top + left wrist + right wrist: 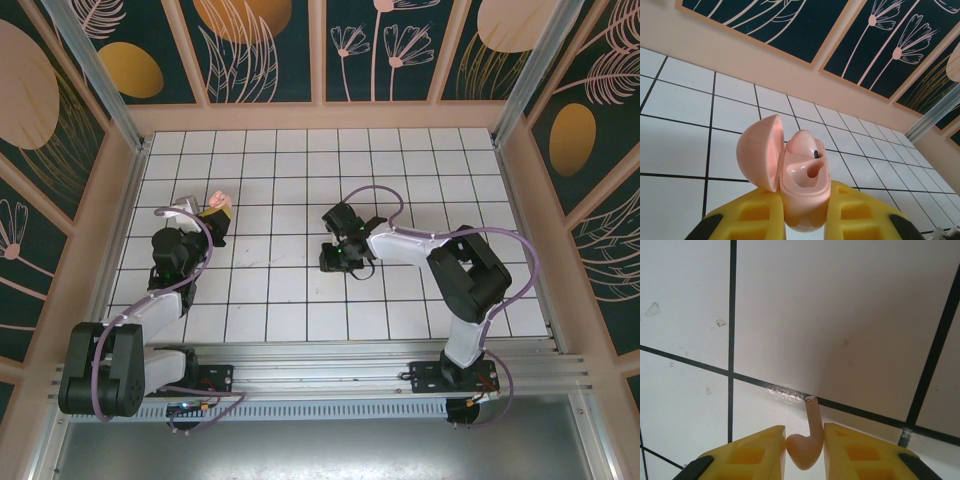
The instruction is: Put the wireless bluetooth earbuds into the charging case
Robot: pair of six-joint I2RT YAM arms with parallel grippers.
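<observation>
1. The left jaws stand over the left of the worktop [400, 160] and clamp the charging case [802, 185] from both sides.
2. The case's lid hangs open to the left. One earbud [805, 142] sits in it, in the well farther from the jaws.
3. Well apart to the right, near the worktop's middle, the right jaws pinch the second earbud [807, 440], whose stem tip reaches a tile seam.
</observation>
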